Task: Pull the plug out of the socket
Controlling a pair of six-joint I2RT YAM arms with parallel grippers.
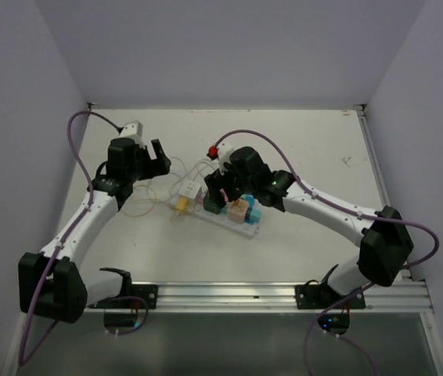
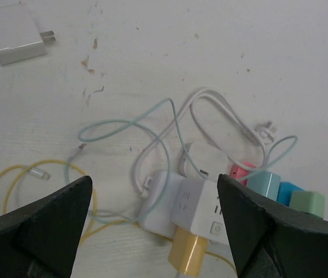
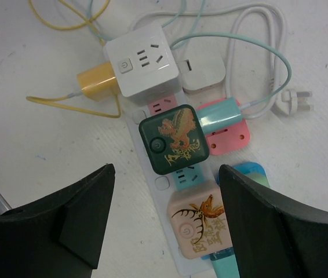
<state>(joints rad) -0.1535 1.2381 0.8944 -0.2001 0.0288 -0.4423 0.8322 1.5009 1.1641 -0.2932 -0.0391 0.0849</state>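
- The socket (image 3: 159, 184) lay flat on the surface, its long axis running diagonally.
- The right hand (image 3: 165, 169) hung spread directly over it.
- The left hand (image 2: 153, 179), also spread, hung over one end.

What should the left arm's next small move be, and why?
Probably move the left end effector right, toward the plugs on the power strip, to grip one: it stands open and empty, and a white plug lies loose on the table, prongs bare, well apart from the power strip, but others are still in it.
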